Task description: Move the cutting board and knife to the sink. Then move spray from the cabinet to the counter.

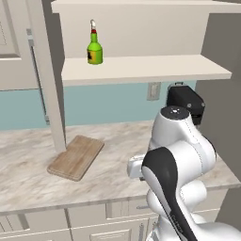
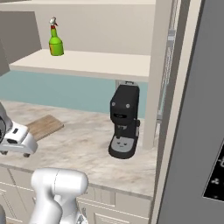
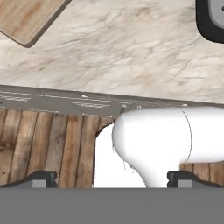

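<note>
Beige marble surface (image 1: 28, 174) runs under an open-fronted cabinet (image 1: 141, 70), teal backsplash behind. Spray (image 1: 94, 48) stands upright on the cabinet's lower shelf, left part of it as seen from the left base view; the right base view has it too (image 2: 55, 42), near the shelf's far left. Cutting board (image 1: 76, 156) lies flat on the surface, just beside the cabinet's side post, angled to the surface edge. Right base view catches just one end of the board (image 2: 43, 125) behind the arm; hand view shows a rounded corner of it (image 3: 26, 17) top-left. Left base view has the arm's white-and-dark links in front, partly covering a black coffee machine (image 1: 186, 101); right base view shows that machine (image 2: 124, 122) in full, standing on the surface beside the cabinet's other post, next to a dark grey panel on the right. Hand view looks down over the surface edge onto wooden floor planks (image 3: 48, 144), with the machine's base at top-right (image 3: 212, 19). Fingers (image 3: 43, 178) sit at the bottom corners of the hand view, spread wide, nothing between them.
</note>
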You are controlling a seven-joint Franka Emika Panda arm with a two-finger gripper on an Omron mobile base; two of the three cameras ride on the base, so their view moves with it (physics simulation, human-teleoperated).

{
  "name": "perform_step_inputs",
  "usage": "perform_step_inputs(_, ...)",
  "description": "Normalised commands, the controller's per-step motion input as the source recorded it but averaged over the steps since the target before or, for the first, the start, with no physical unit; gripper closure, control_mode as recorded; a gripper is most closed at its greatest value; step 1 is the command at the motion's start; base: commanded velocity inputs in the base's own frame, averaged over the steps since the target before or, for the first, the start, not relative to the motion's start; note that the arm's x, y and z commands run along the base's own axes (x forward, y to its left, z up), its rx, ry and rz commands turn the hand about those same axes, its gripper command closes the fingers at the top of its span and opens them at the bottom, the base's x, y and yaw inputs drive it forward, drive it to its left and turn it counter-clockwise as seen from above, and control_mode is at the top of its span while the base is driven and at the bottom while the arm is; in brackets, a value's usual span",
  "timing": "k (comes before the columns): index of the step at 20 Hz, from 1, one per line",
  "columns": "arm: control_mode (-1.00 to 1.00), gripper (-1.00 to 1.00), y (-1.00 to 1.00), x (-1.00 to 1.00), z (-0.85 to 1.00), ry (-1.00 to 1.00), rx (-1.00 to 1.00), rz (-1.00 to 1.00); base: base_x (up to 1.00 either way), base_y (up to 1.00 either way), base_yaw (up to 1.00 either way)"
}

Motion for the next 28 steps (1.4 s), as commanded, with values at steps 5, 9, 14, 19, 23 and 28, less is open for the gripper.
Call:
perform_step_inputs(5, -1.00, -1.00, 0.17, 0.60, 0.00, 0.00, 0.01, -0.03, 0.00, 0.00, 0.00)
perform_step_inputs(9, -1.00, -1.00, 0.07, 0.67, 0.00, 0.00, 0.05, 0.00, 0.00, 0.00, 0.00)
perform_step_inputs(14, -1.00, -1.00, 0.03, 0.65, 0.00, -0.01, 0.07, 0.00, 0.00, 0.00, 0.00)
perform_step_inputs(19, -1.00, -1.00, 0.00, 0.08, 0.00, -0.02, 0.02, 0.01, 0.00, 0.00, 0.00)
perform_step_inputs(23, -1.00, -1.00, 0.09, 0.05, -0.01, 0.00, 0.00, 0.00, 0.00, 0.00, 0.00)
perform_step_inputs(28, -1.00, -1.00, 0.25, 0.33, -0.09, -0.04, 0.00, 0.00, 0.00, 0.00, 0.00)
